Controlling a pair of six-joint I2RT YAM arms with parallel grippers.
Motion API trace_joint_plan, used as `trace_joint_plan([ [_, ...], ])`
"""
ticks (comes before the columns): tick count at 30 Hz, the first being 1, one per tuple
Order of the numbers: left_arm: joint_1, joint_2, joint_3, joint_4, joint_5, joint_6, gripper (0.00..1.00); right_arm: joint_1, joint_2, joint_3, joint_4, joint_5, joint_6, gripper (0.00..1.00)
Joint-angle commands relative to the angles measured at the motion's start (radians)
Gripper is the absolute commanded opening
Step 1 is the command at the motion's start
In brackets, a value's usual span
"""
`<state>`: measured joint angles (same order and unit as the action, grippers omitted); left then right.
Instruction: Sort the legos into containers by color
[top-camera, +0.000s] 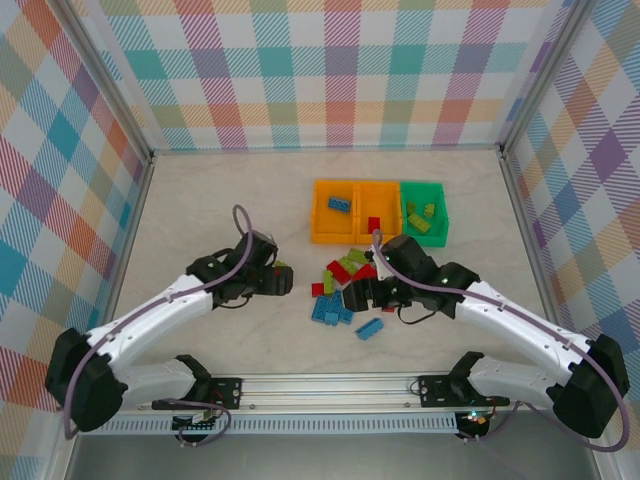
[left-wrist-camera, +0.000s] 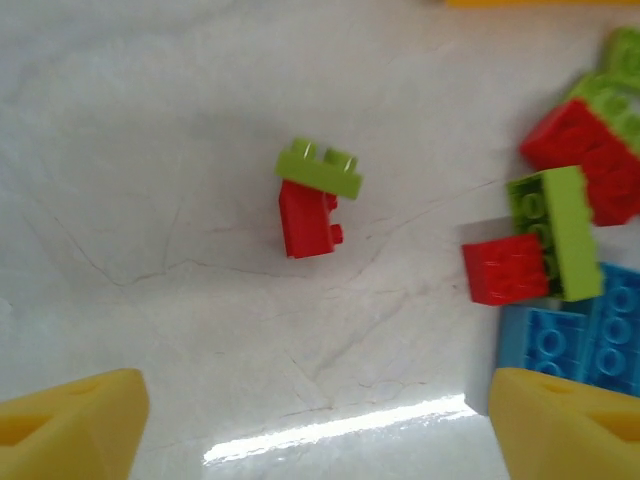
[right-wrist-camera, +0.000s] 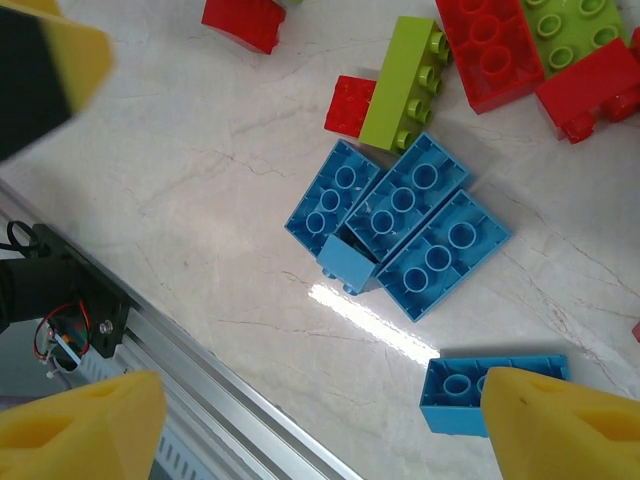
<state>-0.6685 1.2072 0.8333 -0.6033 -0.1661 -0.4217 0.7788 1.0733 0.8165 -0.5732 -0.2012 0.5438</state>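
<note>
Three containers stand in a row at the back: an orange bin (top-camera: 322, 225) with a blue brick, an orange bin (top-camera: 385, 195) with a red brick, and a green bin (top-camera: 440, 212) with green bricks. Loose legos (top-camera: 345, 275) lie in front of them. My left gripper (top-camera: 286, 281) (left-wrist-camera: 320, 430) is open above bare table, near a red brick (left-wrist-camera: 308, 222) capped by a green brick (left-wrist-camera: 320, 170). My right gripper (top-camera: 352, 300) (right-wrist-camera: 320, 430) is open with nothing in it. It hangs over a cluster of blue bricks (right-wrist-camera: 400, 215), its right finger (right-wrist-camera: 565, 420) covering part of a single blue brick (right-wrist-camera: 455, 395).
Red and green bricks (right-wrist-camera: 500, 50) lie beyond the blue cluster. The metal base rail (right-wrist-camera: 200, 370) (top-camera: 330, 385) runs along the near edge. Plaid walls enclose the table on three sides. Bare tabletop (top-camera: 200, 210) spreads to the left.
</note>
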Motion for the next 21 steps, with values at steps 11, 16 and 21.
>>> trace_joint_plan([
  [11,0.017,0.261,-0.032,0.316,-0.107,-0.006,0.6,0.004,-0.036,-0.01,0.038,0.035,0.02,1.0],
  [16,0.022,0.341,-0.02,0.355,-0.102,-0.012,0.54,0.004,-0.065,-0.03,0.045,0.049,0.034,1.0],
  [21,0.023,0.371,-0.041,0.409,-0.093,-0.006,0.38,0.004,-0.081,-0.024,0.042,0.073,0.035,1.0],
])
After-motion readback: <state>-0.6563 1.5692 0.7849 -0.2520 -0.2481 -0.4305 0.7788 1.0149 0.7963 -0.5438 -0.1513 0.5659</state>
